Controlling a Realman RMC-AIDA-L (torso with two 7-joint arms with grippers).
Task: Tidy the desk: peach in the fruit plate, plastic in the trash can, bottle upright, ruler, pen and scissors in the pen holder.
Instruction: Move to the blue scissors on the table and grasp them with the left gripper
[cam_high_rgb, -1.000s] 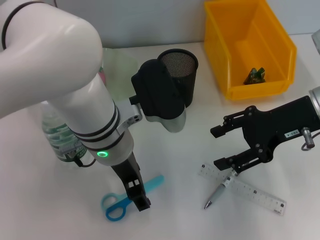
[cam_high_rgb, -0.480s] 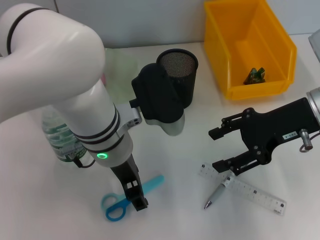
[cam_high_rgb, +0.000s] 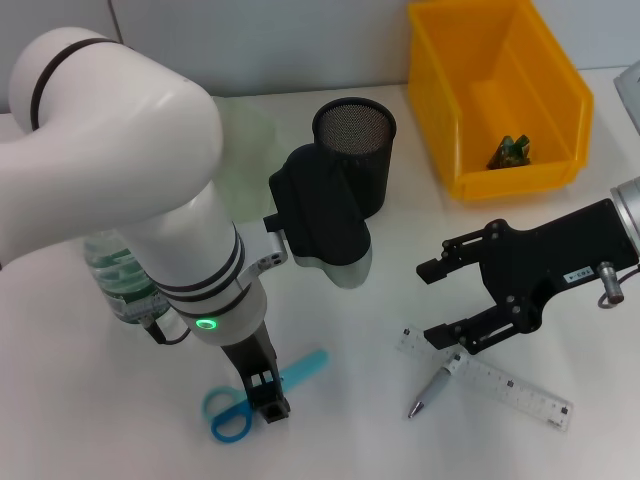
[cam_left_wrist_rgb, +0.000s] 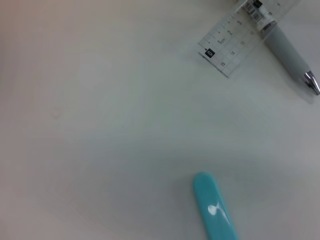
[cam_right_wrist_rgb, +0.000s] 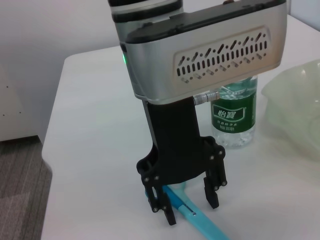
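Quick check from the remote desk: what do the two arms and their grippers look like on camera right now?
The left arm is glossy white with black ring bands, a green indicator light at the wrist and a silver vented housing. Its left gripper is black with bolted linkage jaws. The right gripper is black too, with a small white label and a metal fitting on its body.

A white table (cam_high_rgb: 90, 400) stands against a pale wall (cam_high_rgb: 250, 40), grey carpet (cam_right_wrist_rgb: 20, 190) beside it.

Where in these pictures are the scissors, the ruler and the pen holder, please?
scissors (cam_high_rgb: 228, 412): head view, on the blue finger loops.
ruler (cam_high_rgb: 515, 388): head view, on the clear strip's middle, right of the pen.
pen holder (cam_high_rgb: 358, 135): head view, on the black mesh cup's inside wall below the rim.
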